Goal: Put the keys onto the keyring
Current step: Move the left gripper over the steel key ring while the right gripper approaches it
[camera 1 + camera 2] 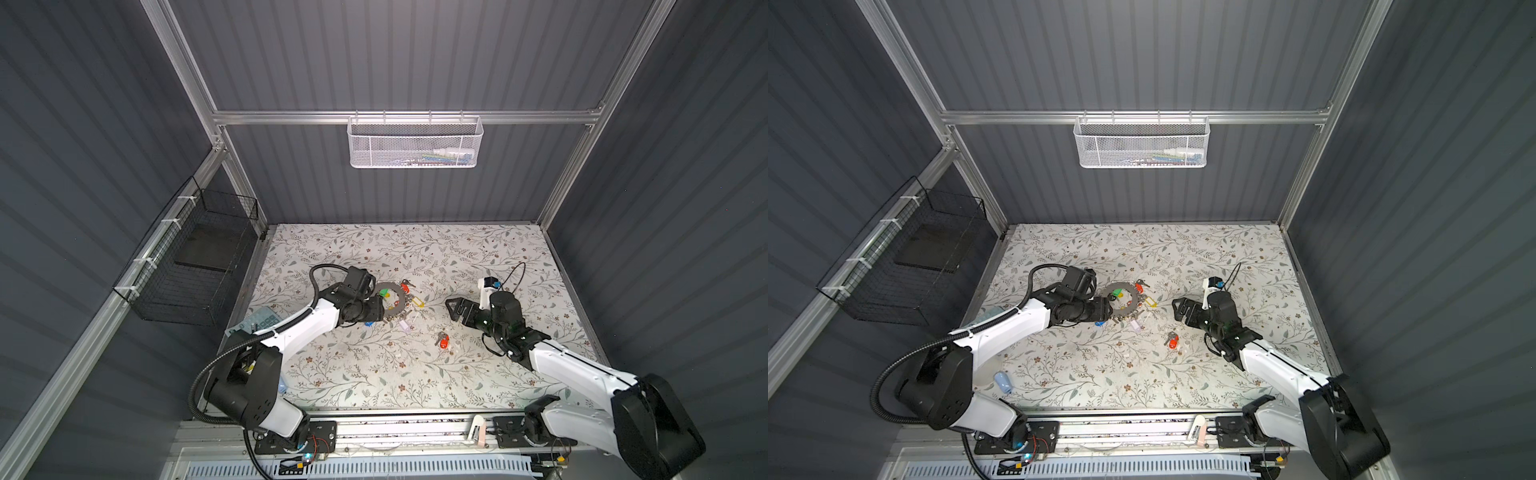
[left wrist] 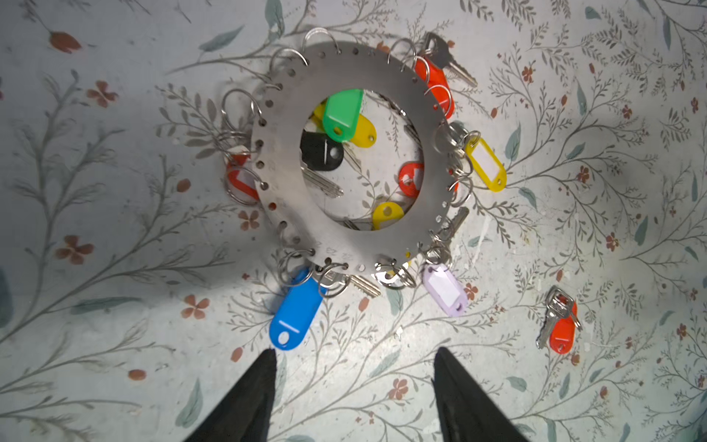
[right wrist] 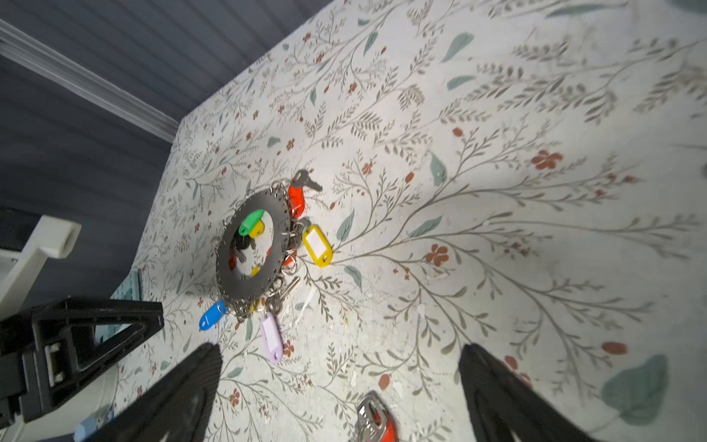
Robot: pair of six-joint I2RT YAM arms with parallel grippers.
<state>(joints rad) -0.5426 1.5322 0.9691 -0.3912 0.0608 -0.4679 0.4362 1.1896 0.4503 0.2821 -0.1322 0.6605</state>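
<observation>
One red-tagged key lies loose on the table point(image 2: 114, 344), not yet on the keyring point(image 2: 363, 69); left gripper point(image 2: 355, 349) and right gripper point(image 3: 341, 346) gape empty.

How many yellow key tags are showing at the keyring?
3. One white-labelled yellow tag lies outside the flat grey metal disc; two show through its hole, one under the green tag, one opposite. More may hide beneath.

Left tool point(image 2: 355, 350), right tool point(image 3: 341, 346): both agape.
</observation>
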